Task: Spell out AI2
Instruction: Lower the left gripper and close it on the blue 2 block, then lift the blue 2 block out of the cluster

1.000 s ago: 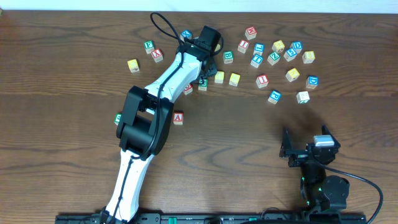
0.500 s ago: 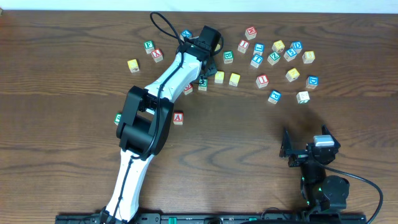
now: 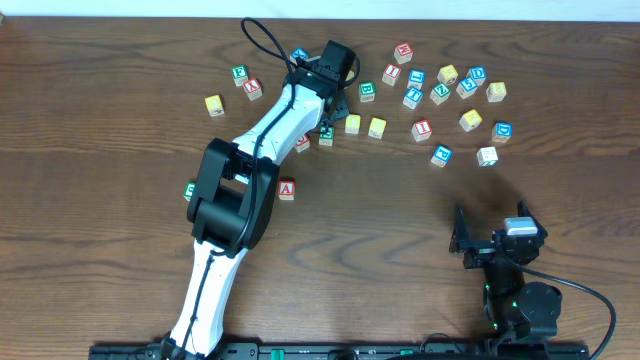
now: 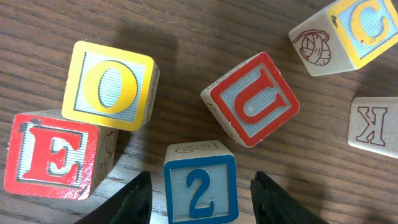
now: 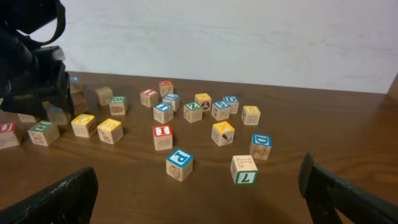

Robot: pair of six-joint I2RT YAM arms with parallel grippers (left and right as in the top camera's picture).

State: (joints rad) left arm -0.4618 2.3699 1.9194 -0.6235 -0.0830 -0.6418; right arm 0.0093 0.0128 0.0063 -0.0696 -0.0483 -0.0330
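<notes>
Left fingers [image 4: 138,200] stand apart on either side of the blue "2" cube [image 4: 200,189], clear of its sides.
On the bench [image 3: 100,250], the red "A" cube [image 3: 287,188] sits alone just beside the left arm [image 3: 240,190]. The "2" cube lies farther back, under that arm's wrist. The red "I" cube [image 3: 421,128] is among the scattered cubes to the right. The right fingers [image 5: 59,198] are spread wide, holding nothing.
</notes>
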